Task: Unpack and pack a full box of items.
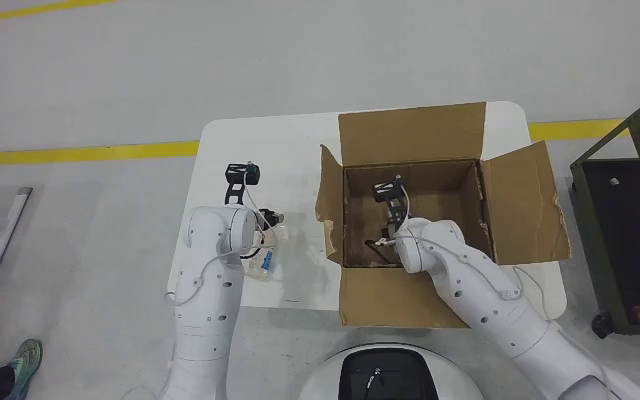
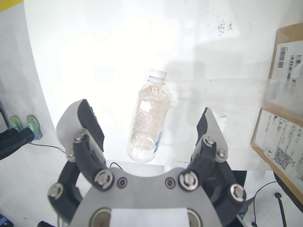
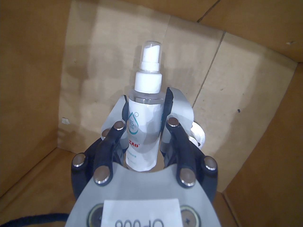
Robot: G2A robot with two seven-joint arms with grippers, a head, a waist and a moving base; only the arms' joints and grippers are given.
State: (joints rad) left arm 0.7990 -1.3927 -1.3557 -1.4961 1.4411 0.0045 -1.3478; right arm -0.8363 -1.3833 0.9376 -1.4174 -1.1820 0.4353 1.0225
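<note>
Spray bottle (image 3: pixel 144 124) sits inside the box (image 1: pixel 410 130), clamped around its labelled body by the jaws of the right gripper (image 3: pixel 146 100). It is a small, stiff, smooth plastic thing, probably light, so a hold on the wide body below the cap seems safest against slipping. Outside the box, near its side, a clear water bottle (image 2: pixel 148 124) lies on the desk (image 2: pixel 94 36) beneath the left gripper (image 2: pixel 146 108), whose jaws stand wide apart and hold nothing. The bottle looks thin-walled, easily dented and apt to roll, best taken across its ribbed middle.
</note>
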